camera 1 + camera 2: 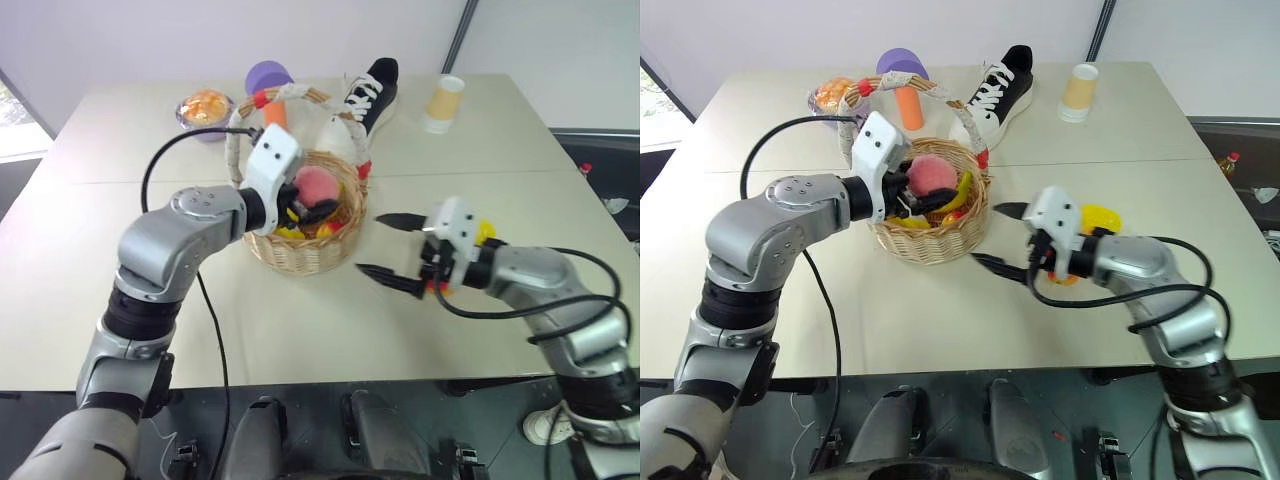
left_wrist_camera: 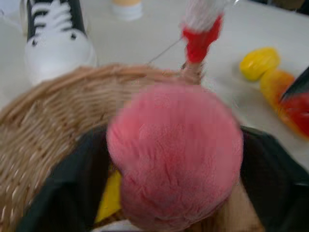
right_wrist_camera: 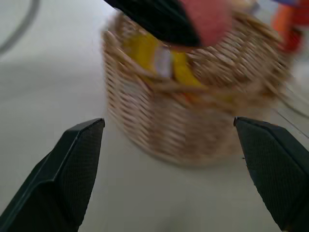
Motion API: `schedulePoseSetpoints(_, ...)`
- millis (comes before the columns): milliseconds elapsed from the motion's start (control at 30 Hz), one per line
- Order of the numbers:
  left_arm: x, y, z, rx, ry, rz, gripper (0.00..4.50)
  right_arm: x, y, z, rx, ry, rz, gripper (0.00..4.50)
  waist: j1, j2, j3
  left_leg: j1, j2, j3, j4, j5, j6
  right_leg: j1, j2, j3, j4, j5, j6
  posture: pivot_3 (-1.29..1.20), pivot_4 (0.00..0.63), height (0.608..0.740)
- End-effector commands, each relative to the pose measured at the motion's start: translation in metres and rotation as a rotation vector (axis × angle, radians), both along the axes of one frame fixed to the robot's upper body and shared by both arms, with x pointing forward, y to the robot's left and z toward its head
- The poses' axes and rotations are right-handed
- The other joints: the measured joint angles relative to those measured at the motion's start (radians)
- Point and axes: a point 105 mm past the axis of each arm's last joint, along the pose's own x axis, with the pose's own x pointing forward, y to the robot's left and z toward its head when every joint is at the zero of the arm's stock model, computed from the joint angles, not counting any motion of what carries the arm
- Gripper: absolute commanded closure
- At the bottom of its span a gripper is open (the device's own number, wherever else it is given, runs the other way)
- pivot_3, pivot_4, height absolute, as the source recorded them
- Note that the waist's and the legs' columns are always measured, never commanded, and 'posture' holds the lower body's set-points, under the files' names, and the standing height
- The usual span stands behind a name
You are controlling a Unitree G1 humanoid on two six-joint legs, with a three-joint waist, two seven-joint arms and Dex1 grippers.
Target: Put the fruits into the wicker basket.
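Spread wide and empty, the right gripper (image 1: 394, 250) hovers over the bare table (image 1: 300, 330) just right of the wicker basket (image 1: 300, 255), both black fingers pointing toward it. The left gripper (image 1: 923, 198) reaches over the basket's near-left rim with the pink peach (image 2: 176, 154) sitting between its fingers above the basket's hollow; whether they press the fruit or have let go cannot be told. Yellow bananas (image 1: 958, 190) already lie inside. A lemon (image 2: 259, 63) and a red-orange mango (image 2: 285, 99) remain on the table to the right, close behind the right wrist. Each looks like a light, rigid toy with a smooth, rounded skin likely to slip, so the mango is best pinched across its narrow middle and the lemon across its belly.
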Motion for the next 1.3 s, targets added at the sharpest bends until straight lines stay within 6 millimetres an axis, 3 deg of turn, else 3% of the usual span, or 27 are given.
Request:
schedulePoseSetpoints(33,-0.003,0.000,0.021,-0.007,-0.116,-0.058,0.04,-0.002,-0.034,0.012,-0.008,-0.035,-0.135,0.00,0.003,0.000,0.000,0.000,0.000,0.001,0.000,0.000,0.000,0.000,0.000,0.000,0.000,0.000,0.000,0.00,0.150,0.740)
schedulePoseSetpoints(233,-0.014,0.010,0.022,-0.012,-0.181,-0.135,0.04,-0.007,-0.077,0.006,0.060,0.016,-0.348,0.00,0.000,0.000,0.000,0.001,0.000,0.002,0.000,0.000,0.000,0.000,0.000,0.001,0.000,0.000,0.000,0.00,0.150,0.740)
schedulePoseSetpoints(367,-0.018,0.020,0.012,-0.011,-0.159,-0.136,0.04,-0.007,-0.100,-0.006,0.320,0.242,-0.592,0.00,0.000,0.000,0.000,0.001,0.000,0.002,0.001,0.000,0.000,0.001,0.000,0.001,0.000,0.000,0.000,0.00,0.150,0.740)
schedulePoseSetpoints(700,-0.033,0.009,0.012,-0.042,-0.166,-0.207,0.04,-0.001,-0.087,-0.033,0.451,0.493,-0.785,0.00,0.001,0.000,0.000,0.000,0.000,0.002,0.001,0.000,-0.001,0.001,0.000,0.001,0.000,0.000,0.000,0.00,0.150,0.740)
schedulePoseSetpoints(1033,-0.042,0.008,0.013,-0.053,-0.171,-0.225,0.04,0.007,-0.062,-0.050,0.472,0.598,-0.777,0.00,-0.002,0.001,0.000,0.000,0.000,0.002,0.000,0.000,-0.001,0.000,0.000,0.001,0.000,0.000,0.000,0.00,0.150,0.740)
schedulePoseSetpoints(1067,-0.043,0.009,0.013,-0.052,-0.173,-0.225,0.00,0.008,-0.060,-0.049,0.481,0.597,-0.768,0.52,-0.002,0.001,0.000,0.000,0.000,0.002,0.000,0.000,-0.001,0.000,0.000,0.001,0.000,0.000,0.000,0.00,0.150,0.740)
schedulePoseSetpoints(1100,-0.044,0.009,0.013,-0.053,-0.173,-0.225,0.00,0.008,-0.060,-0.047,0.486,0.595,-0.765,0.75,-0.002,0.001,0.000,0.000,0.000,0.002,0.000,0.000,-0.001,0.000,0.000,0.001,0.000,0.000,0.000,0.00,0.150,0.740)
schedulePoseSetpoints(1233,-0.046,0.012,0.015,-0.059,-0.179,-0.226,0.00,0.009,-0.060,-0.038,0.477,0.566,-0.750,2.67,-0.001,0.001,0.000,0.000,0.000,0.002,0.000,0.000,-0.001,0.000,0.000,0.001,0.000,0.000,0.000,0.00,0.150,0.740)
schedulePoseSetpoints(1300,-0.046,0.017,0.017,-0.061,-0.186,-0.220,0.00,0.008,-0.056,-0.027,0.432,0.518,-0.691,2.67,-0.001,0.001,0.000,0.000,0.000,0.002,0.000,0.000,0.000,0.000,0.000,0.001,0.000,0.000,0.000,0.00,0.150,0.740)
